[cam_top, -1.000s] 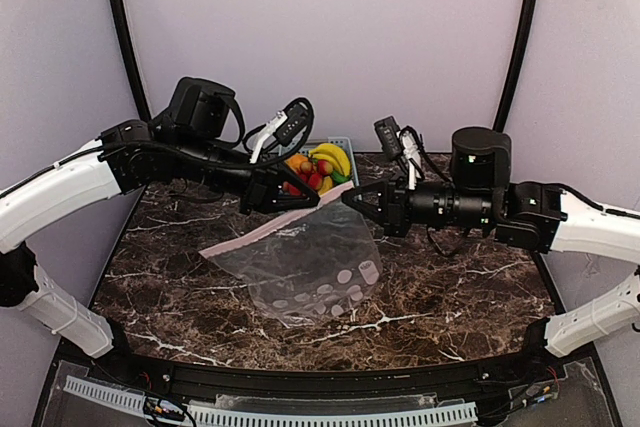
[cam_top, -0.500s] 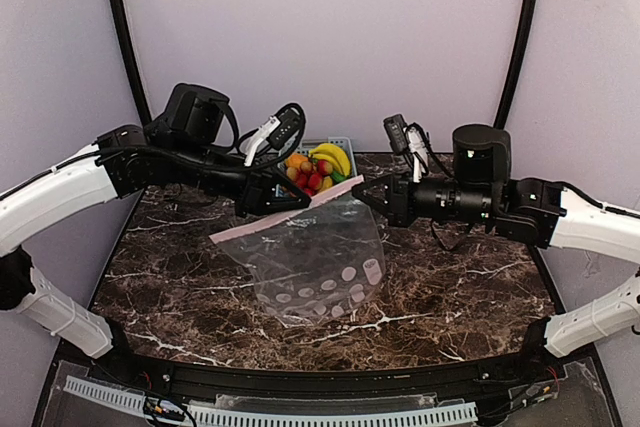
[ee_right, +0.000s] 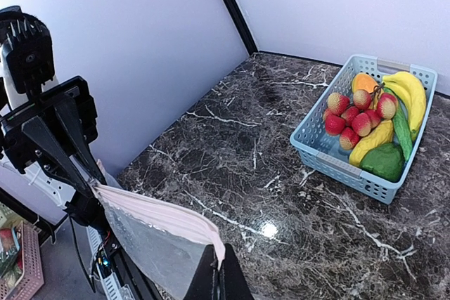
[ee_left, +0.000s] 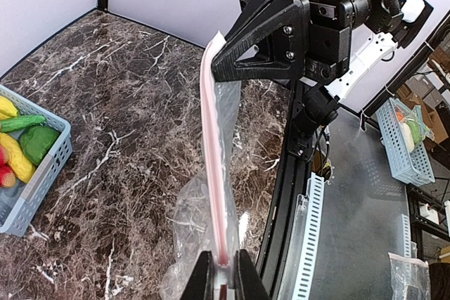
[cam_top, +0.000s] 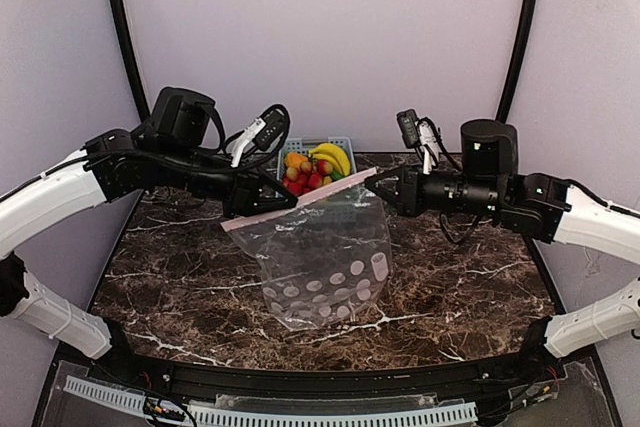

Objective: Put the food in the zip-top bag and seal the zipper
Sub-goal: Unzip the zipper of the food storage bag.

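The clear zip-top bag [cam_top: 325, 257] hangs over the table, its lower end resting on the marble. Its pink zipper [cam_top: 320, 192] is stretched between my two grippers. My left gripper [cam_top: 288, 205] is shut on the zipper partway along, and the strip runs away between its fingers [ee_left: 205, 280] in the left wrist view. My right gripper [cam_top: 371, 184] is shut on the zipper's far corner [ee_right: 221, 249]. The food [cam_top: 315, 169], yellow bananas, red fruits, an orange piece and green vegetables, lies in the light-blue basket [cam_top: 340, 143] behind the bag.
The basket [ee_right: 337, 166] stands at the back middle of the dark marble table [cam_top: 170, 267]. A black frame rail [cam_top: 300, 377] runs along the near edge. Grey walls close in the back and sides.
Both grippers have drawn apart with the zipper, and the bag is still hanging. The strip is now straighter and tauter.
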